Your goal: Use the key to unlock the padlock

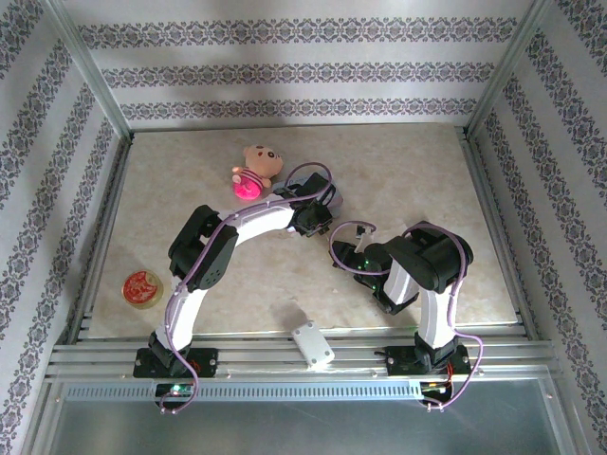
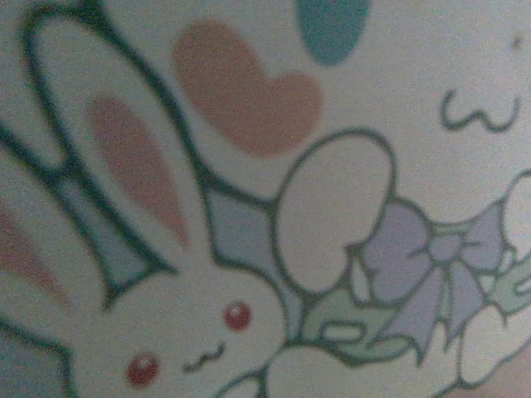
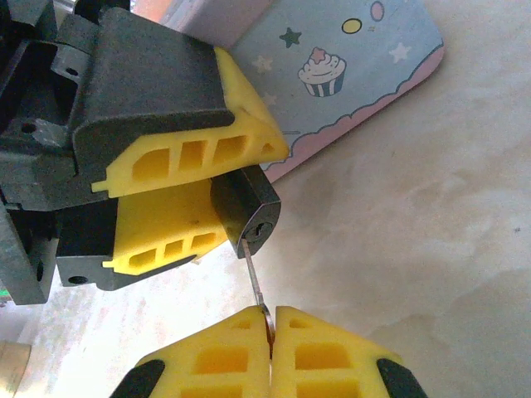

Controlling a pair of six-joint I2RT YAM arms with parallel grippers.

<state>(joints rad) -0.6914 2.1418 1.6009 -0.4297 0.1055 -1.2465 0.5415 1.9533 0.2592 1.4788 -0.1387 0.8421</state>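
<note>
The small dark padlock (image 3: 246, 206) is clamped between the yellow fingers (image 3: 191, 153) of my left gripper (image 3: 255, 195), its keyhole face turned toward my right gripper. My right gripper (image 3: 270, 327) is shut on the bow of a thin metal key (image 3: 255, 278). The key's blade points up, and its tip meets the padlock's face at the left edge of the keyhole. I cannot tell whether it is inside. From above, the left gripper (image 1: 309, 220) and the right gripper (image 1: 344, 248) meet at mid-table. The shackle is hidden.
A light-blue cartoon tin (image 3: 357, 75) lies just behind the padlock and is a blurred close-up in the left wrist view (image 2: 265, 199). A plush pig (image 1: 256, 171) sits behind the left arm. A red-topped round object (image 1: 142, 287) lies at the near left, a white box (image 1: 313, 343) on the front rail.
</note>
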